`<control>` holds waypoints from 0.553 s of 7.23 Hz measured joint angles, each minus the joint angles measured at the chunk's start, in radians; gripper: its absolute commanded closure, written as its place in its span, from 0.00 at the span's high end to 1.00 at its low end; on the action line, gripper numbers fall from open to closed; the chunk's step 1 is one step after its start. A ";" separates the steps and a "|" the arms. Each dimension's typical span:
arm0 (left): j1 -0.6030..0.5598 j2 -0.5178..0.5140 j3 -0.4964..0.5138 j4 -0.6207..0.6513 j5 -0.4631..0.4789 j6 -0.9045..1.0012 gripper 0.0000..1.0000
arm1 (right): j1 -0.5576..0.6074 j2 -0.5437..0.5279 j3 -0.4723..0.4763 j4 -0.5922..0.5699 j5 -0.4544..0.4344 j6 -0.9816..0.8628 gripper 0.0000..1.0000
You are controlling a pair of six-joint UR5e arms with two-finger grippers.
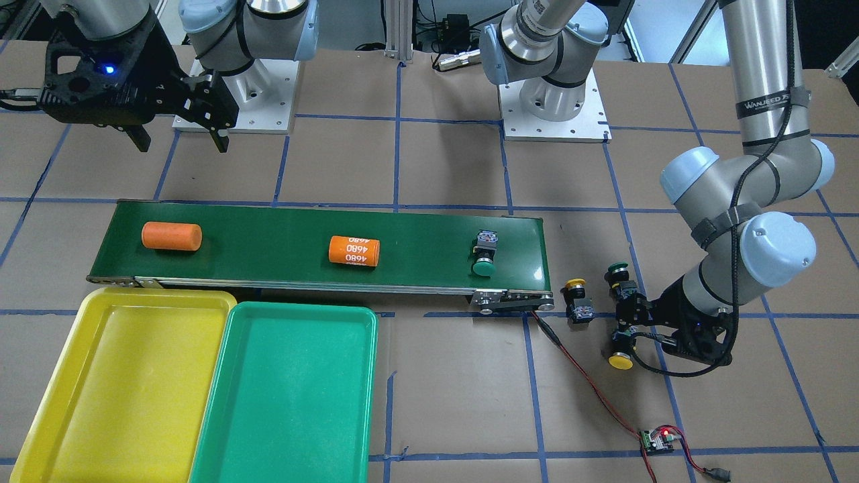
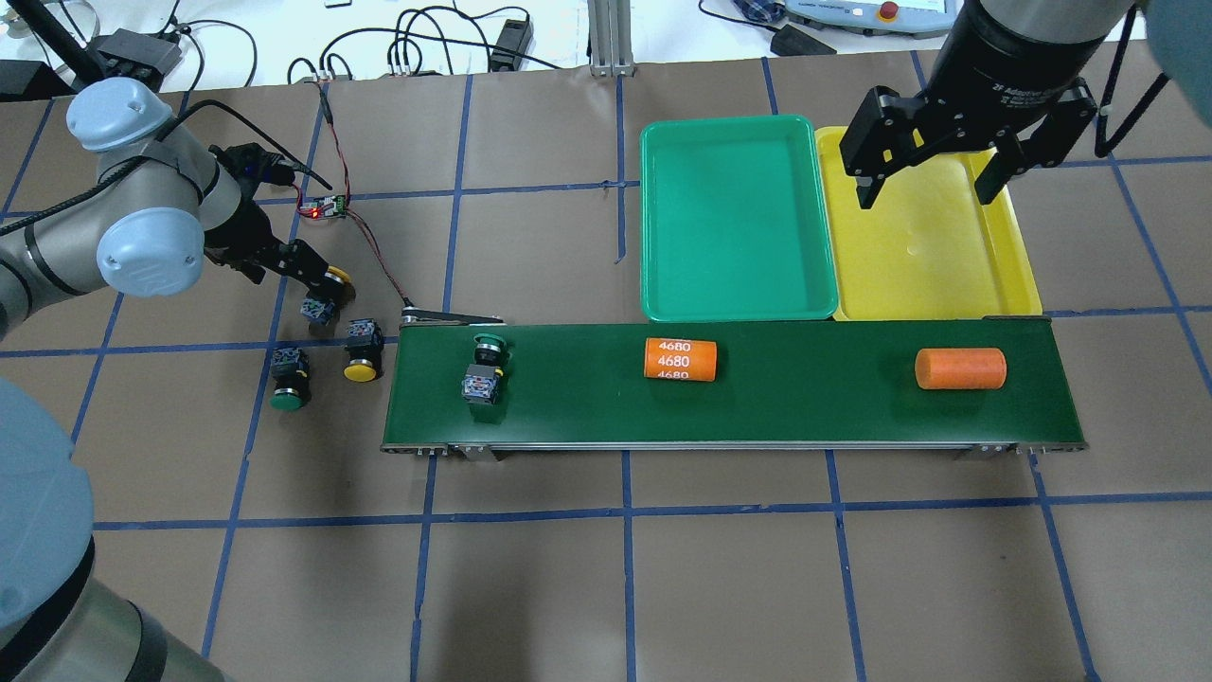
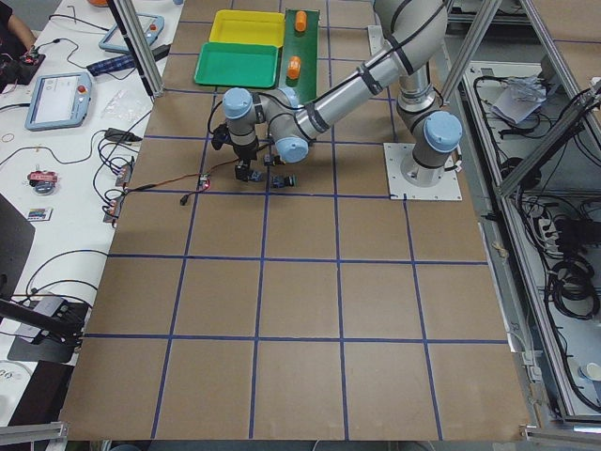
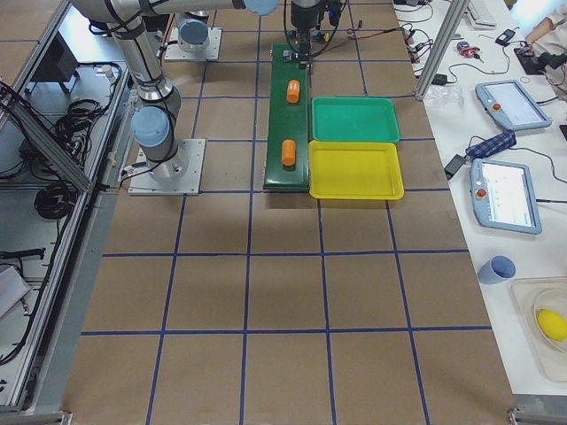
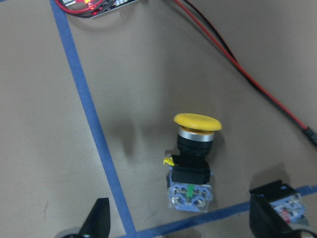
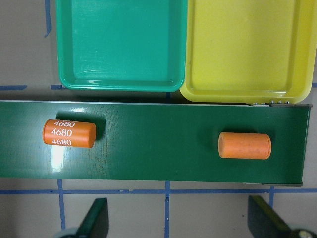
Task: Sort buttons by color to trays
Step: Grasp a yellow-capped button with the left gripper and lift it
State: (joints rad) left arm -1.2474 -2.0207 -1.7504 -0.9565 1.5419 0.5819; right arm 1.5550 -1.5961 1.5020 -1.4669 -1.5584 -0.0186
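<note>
Nearest, the yellow tray [image 1: 114,389] and green tray [image 1: 288,396] sit side by side against the conveyor belt [image 1: 268,228], no button in either yet, probably so sorted pieces travel a short way. On the belt lie two orange cylinders [image 1: 172,236] and, near the end away from the trays, a green-capped button [image 1: 484,255]. The right claw [image 2: 928,197] hangs wide open and empty above the tray end. Low over the desk [image 1: 456,376], the left claw [image 1: 621,335] spreads its fingers either side of a lying yellow-capped button [image 5: 193,158], not closed on it; another yellow one [image 1: 576,298] and another green one [image 1: 621,278] lie just beside
</note>
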 measured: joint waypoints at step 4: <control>0.002 -0.039 -0.013 0.007 -0.003 0.003 0.74 | 0.001 -0.001 0.006 0.019 0.004 0.015 1.00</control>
State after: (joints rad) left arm -1.2456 -2.0594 -1.7633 -0.9500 1.5389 0.5848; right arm 1.5565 -1.5973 1.5083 -1.4474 -1.5545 -0.0033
